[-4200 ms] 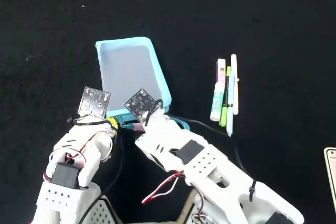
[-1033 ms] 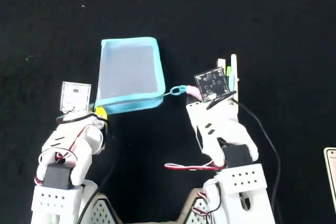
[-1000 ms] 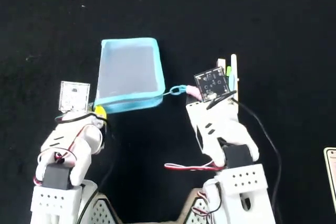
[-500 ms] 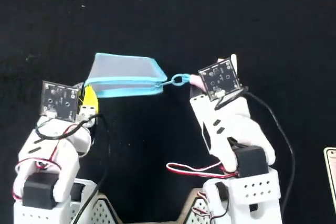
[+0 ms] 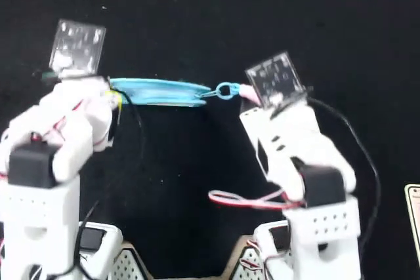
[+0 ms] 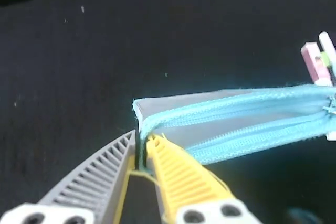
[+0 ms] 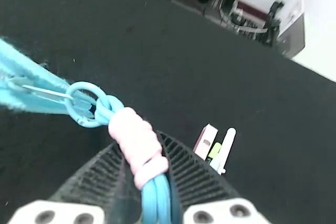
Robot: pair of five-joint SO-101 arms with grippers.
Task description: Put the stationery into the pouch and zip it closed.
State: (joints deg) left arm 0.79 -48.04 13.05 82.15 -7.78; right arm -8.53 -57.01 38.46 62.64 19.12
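From above, the light blue pouch [image 5: 157, 91] is no longer flat on the black table [image 5: 262, 24]. A few seconds ago it lay there with both claws at its near edge. Now both arms have risen and it hangs edge-on, stretched taut between them. The left gripper [image 5: 117, 98] pinches its left corner. The right gripper [image 5: 248, 96] holds the pink bead [image 5: 244, 92] on the zip cord, just past the blue ring [image 5: 225, 90]. I judge the zip has been drawn open and the pouch is being held ready, with nothing loaded yet.

The left wrist view settles what the overhead look leaves vague. The left gripper [image 6: 140, 140] has its grey and yellow fingers closed tight on the corner seam of the pouch [image 6: 236, 121]. The two rows of zip teeth run apart from each other, so the mouth looks open. Beyond the far end, the stationery [image 6: 317, 59] lies on the table.

The right wrist view gives the detail of the other grip. The right gripper [image 7: 139, 145] is clamped on the pink bead [image 7: 134, 135], with the blue cord [image 7: 155, 198] trailing back between its fingers. The cord is knotted to the ring [image 7: 84, 103], which leads to the pouch [image 7: 26, 82]. The stationery [image 7: 215, 148], pens and an eraser-like piece, sits on the table below, well apart from the pouch.
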